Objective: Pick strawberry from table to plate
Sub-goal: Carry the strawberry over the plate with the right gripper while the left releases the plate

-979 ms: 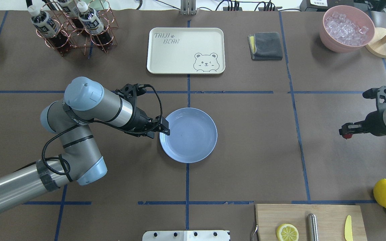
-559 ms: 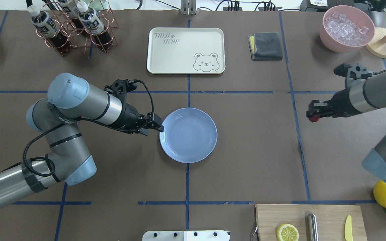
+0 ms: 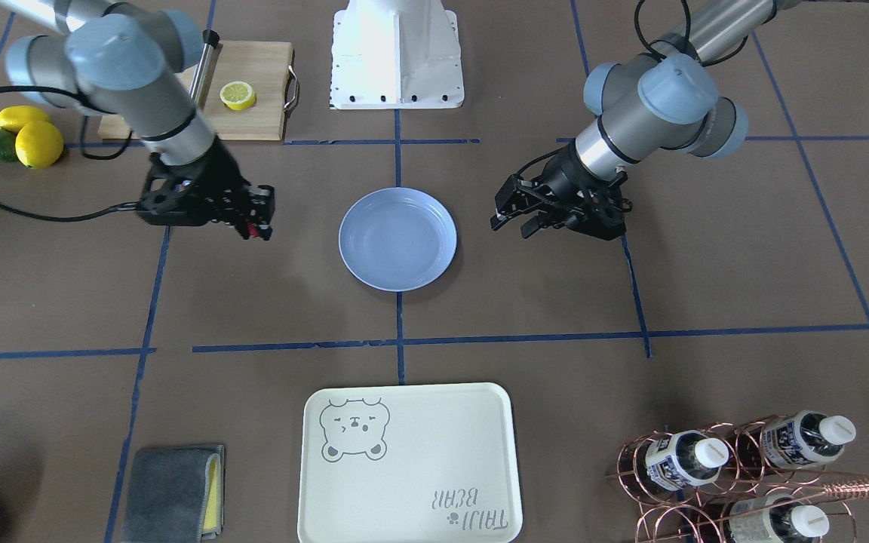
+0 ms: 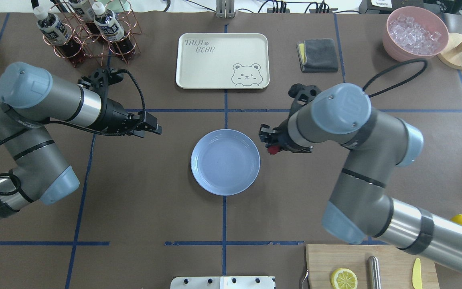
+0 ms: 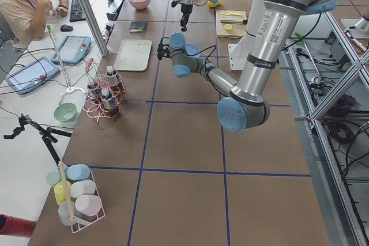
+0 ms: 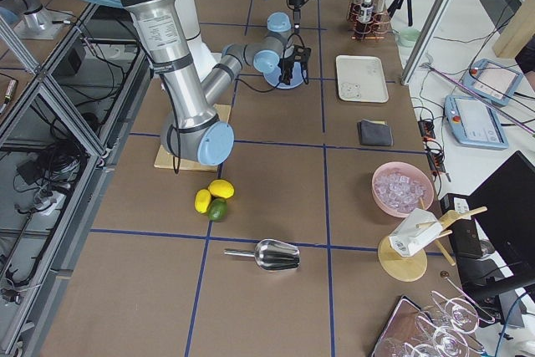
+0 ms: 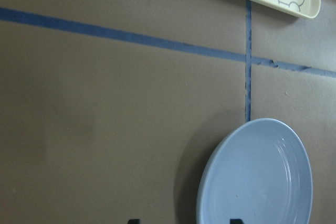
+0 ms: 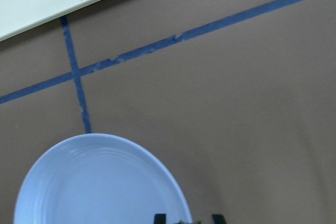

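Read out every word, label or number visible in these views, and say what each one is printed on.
"TAIJI BEAR", next to a paw print and above a bear face: on the cream tray.
Labels on the bottles: too small to read.
Lettering on the left arm, seen in the left side view: too blurred to read.
No other text can be read.

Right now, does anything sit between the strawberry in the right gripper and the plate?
Nothing visible does. The right gripper holds the strawberry just beside the plate, which is empty; the left gripper hangs clear on the plate's opposite side.
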`<state>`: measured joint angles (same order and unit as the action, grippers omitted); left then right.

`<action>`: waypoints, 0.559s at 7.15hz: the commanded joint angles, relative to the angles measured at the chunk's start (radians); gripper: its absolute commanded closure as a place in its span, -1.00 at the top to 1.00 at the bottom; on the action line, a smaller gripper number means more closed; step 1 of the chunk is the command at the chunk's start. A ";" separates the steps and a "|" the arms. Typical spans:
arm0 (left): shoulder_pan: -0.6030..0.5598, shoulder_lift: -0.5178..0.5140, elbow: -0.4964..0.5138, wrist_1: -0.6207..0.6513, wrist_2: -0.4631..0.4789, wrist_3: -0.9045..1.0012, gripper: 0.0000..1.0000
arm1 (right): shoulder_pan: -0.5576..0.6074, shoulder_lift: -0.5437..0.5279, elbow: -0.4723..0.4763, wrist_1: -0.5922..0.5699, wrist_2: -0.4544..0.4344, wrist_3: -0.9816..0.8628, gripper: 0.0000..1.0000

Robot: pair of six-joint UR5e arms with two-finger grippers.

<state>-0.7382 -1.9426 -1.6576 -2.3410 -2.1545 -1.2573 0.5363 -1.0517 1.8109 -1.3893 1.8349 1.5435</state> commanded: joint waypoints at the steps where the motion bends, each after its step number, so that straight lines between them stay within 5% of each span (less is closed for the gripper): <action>1: -0.021 0.020 -0.004 0.063 0.007 0.204 0.29 | -0.050 0.160 -0.158 -0.030 -0.049 0.078 -1.00; 4: -0.084 0.158 -0.065 0.080 0.009 0.378 0.30 | -0.081 0.231 -0.277 -0.027 -0.065 0.089 -1.00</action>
<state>-0.7935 -1.8516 -1.6961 -2.2647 -2.1455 -0.9593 0.4723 -0.8351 1.5624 -1.4161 1.7762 1.6301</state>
